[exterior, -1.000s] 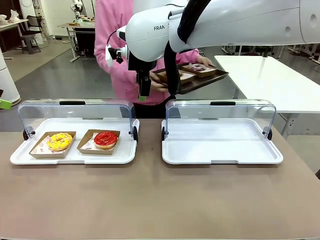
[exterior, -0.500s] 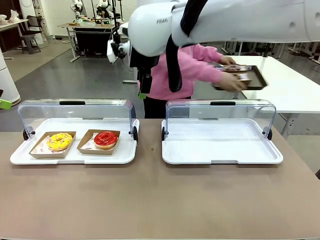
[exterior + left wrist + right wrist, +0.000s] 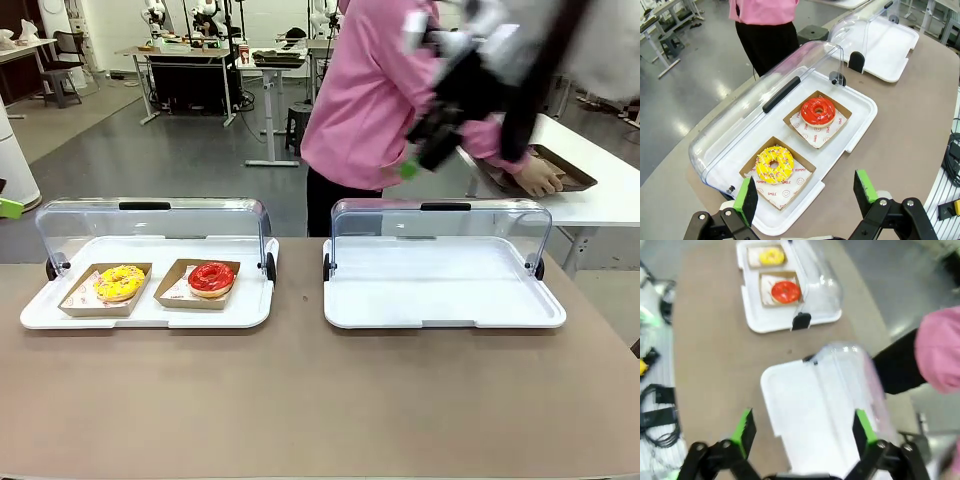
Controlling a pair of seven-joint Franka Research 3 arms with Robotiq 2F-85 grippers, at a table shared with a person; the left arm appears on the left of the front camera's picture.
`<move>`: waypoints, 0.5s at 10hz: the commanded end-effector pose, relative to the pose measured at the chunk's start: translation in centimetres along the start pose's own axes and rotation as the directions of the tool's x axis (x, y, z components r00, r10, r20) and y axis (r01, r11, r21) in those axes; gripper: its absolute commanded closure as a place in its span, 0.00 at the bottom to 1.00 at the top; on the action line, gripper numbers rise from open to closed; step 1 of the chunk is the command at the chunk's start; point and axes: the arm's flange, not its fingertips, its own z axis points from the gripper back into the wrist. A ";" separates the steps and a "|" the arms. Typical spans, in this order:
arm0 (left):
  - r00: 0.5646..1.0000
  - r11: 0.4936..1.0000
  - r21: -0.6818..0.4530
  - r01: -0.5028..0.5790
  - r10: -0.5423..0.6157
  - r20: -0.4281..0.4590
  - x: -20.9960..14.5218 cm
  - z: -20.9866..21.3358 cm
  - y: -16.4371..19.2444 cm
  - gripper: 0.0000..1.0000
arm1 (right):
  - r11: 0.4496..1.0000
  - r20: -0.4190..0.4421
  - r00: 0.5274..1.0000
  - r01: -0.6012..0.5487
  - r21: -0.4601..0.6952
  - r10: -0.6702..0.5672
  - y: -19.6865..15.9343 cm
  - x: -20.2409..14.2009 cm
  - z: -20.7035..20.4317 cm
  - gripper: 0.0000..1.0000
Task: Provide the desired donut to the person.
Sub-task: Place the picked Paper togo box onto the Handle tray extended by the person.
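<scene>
Two donuts lie in brown paper boats on the left white tray (image 3: 150, 312), under its raised clear lid: a yellow sprinkled donut (image 3: 120, 283) and a red glazed donut (image 3: 211, 278). In the left wrist view, my left gripper (image 3: 806, 192) hovers open off to the side of the left tray, holding nothing. My right gripper (image 3: 412, 165) is blurred high at the upper right, in front of the person (image 3: 365, 90). In its own view the right gripper (image 3: 803, 430) is open and empty over the right tray (image 3: 810, 415).
The right white tray (image 3: 440, 300) has its clear lid up and holds nothing. The person leans right with a hand on a brown tray (image 3: 555, 170) on a white side table (image 3: 600, 205). Bare brown tabletop (image 3: 300, 400) runs along the near side.
My right arm has swung from upper left of centre to the upper right. The person has moved right and lowered the brown tray onto the side table.
</scene>
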 end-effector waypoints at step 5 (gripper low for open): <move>1.000 1.000 -0.007 -0.006 0.006 0.008 -0.1 0.0 0.1 0.00 | 0.984 0.273 0.952 0.163 -0.076 -0.136 3.6 -15.7 7.7 0.00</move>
